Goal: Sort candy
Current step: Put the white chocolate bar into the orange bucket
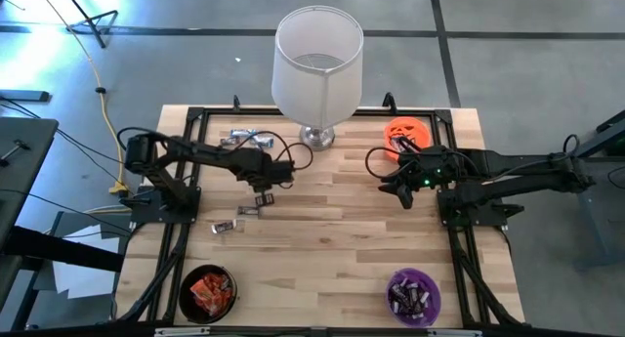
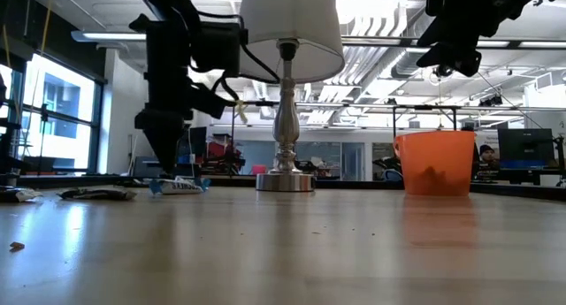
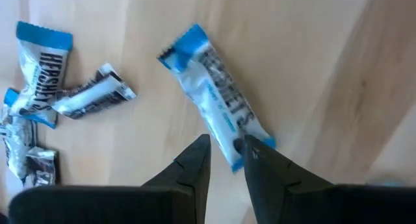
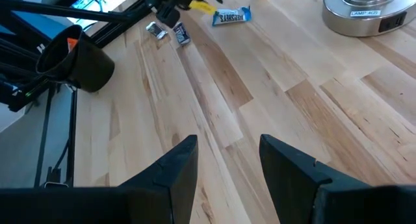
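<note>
A: Where is the left gripper [image 3: 227,156]?
B: Low over the table's left half, just in front of the lamp [image 1: 317,63]. Its fingers stand a narrow gap apart, just above one end of a blue-and-white Hershey's bar [image 3: 216,97] lying flat on the wood. They do not pinch the wrapper.

A: And the other candy?
B: More blue-white bars [image 3: 40,65] lie close by. Two dark-wrapped pieces [image 1: 252,209] sit toward the table's front, and a silvery pair [image 1: 244,138] near the back edge. The black bowl [image 1: 208,291] holds orange-red wrappers; the purple bowl [image 1: 414,295] holds dark ones.

A: The right gripper [image 4: 227,160]?
B: Raised above the table beside the orange bowl [image 1: 406,135], fingers partly open, nothing between them.
</note>
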